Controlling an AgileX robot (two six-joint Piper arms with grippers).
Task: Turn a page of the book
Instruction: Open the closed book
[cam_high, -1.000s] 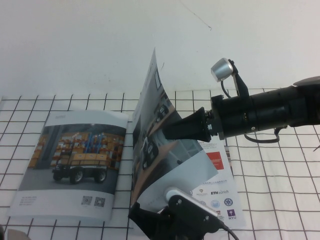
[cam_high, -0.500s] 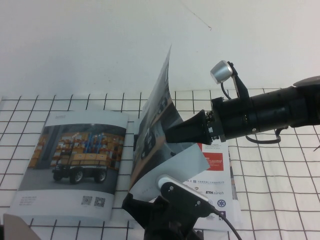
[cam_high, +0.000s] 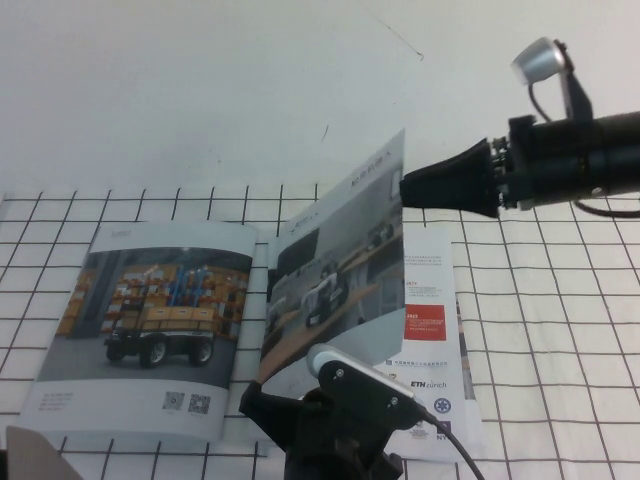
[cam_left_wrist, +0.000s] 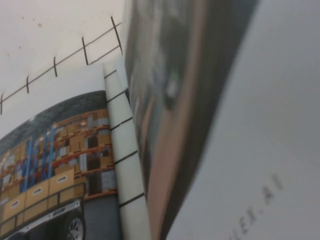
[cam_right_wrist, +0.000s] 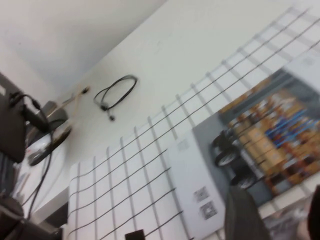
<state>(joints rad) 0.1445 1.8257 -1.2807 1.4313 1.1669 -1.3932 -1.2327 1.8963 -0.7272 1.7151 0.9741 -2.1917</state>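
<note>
The book (cam_high: 150, 320) lies open on the grid-lined table, a separate warehouse vehicle sheet flat on its left; it also shows in the left wrist view (cam_left_wrist: 55, 170) and the right wrist view (cam_right_wrist: 265, 130). The page (cam_high: 335, 290) with the classroom photo stands lifted and leans right, top corner high; it fills the right part of the left wrist view (cam_left_wrist: 235, 125). My right gripper (cam_high: 408, 187) is at the page's upper right edge; its fingers (cam_right_wrist: 245, 215) stand apart, open. My left gripper (cam_high: 262, 405) sits low at the front, under the page's lower edge, its tip hidden.
The inside page with a red square (cam_high: 427, 322) and logos lies flat on the right. A black cable (cam_right_wrist: 117, 92) and dark equipment (cam_right_wrist: 20, 130) lie beyond the grid. A grey corner (cam_high: 30, 455) shows at the front left.
My right gripper has risen and moved right, away from the page's middle to its top edge. The page has uncurled and swung to the right. The left arm shifted slightly left.
</note>
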